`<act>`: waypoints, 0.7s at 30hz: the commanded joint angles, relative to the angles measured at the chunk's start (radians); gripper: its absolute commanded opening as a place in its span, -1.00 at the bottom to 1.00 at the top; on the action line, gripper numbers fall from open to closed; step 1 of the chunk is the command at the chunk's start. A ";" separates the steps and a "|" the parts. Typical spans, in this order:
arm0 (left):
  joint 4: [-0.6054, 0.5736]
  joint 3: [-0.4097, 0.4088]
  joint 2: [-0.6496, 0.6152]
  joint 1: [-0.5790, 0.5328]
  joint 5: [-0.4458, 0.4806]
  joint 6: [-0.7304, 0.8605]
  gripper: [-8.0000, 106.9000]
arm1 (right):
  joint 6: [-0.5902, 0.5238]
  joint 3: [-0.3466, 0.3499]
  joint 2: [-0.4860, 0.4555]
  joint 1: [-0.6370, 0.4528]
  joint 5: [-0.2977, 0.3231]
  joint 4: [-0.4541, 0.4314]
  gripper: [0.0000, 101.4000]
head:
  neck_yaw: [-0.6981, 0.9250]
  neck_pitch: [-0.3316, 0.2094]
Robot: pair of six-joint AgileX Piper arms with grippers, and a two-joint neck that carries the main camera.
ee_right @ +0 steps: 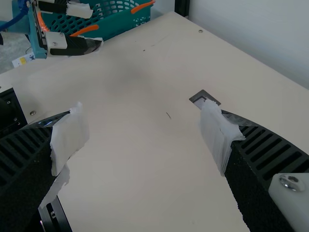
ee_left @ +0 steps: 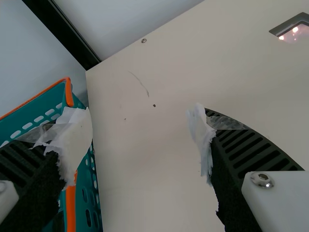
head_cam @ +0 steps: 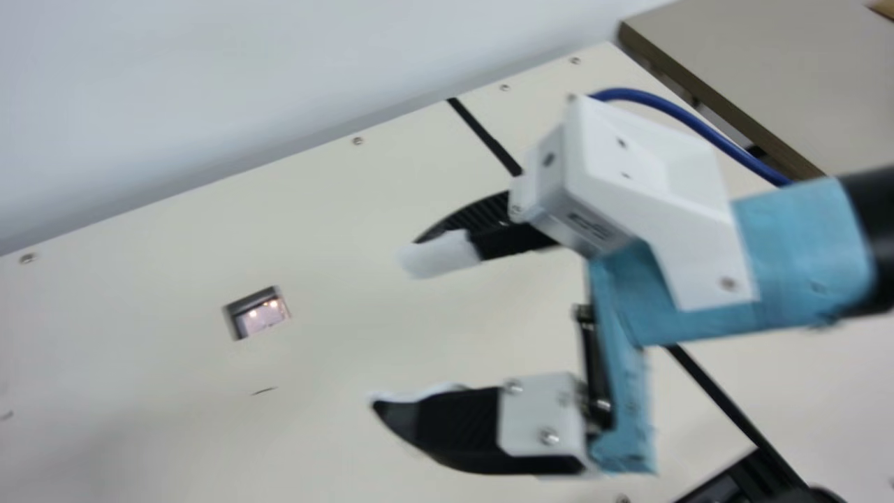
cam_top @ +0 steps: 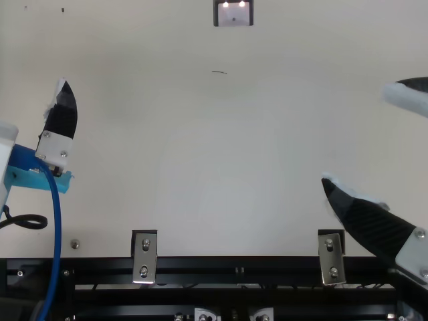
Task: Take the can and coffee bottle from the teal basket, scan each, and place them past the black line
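Observation:
My right gripper (head_cam: 394, 328) is open over the table, nothing between its white-taped tips; the right wrist view shows the same gripper (ee_right: 145, 137) with fingers wide apart. The black line (head_cam: 482, 134) runs across the table and passes under the right arm. At the top view's left edge is my left gripper (cam_top: 60, 120); in the left wrist view this gripper (ee_left: 140, 135) stands open and empty, one finger overlapping the view of the teal basket (ee_left: 46, 113). The basket (ee_right: 113, 21) has orange handles and stands beside the table's edge. Its inside is mostly hidden.
A scanner window (head_cam: 260, 313) with small lights is set into the tabletop (cam_top: 200, 147). A blue cable (head_cam: 670, 108) trails from the right arm. Metal brackets and a black rail (cam_top: 234, 265) line the table's near edge. Another tabletop (head_cam: 761, 63) adjoins at the main view's upper right.

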 commanded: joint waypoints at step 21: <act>0.000 0.000 0.000 0.000 0.000 0.000 0.71 | 0.000 0.000 0.000 0.000 0.000 0.000 1.00 | 0.878 -0.220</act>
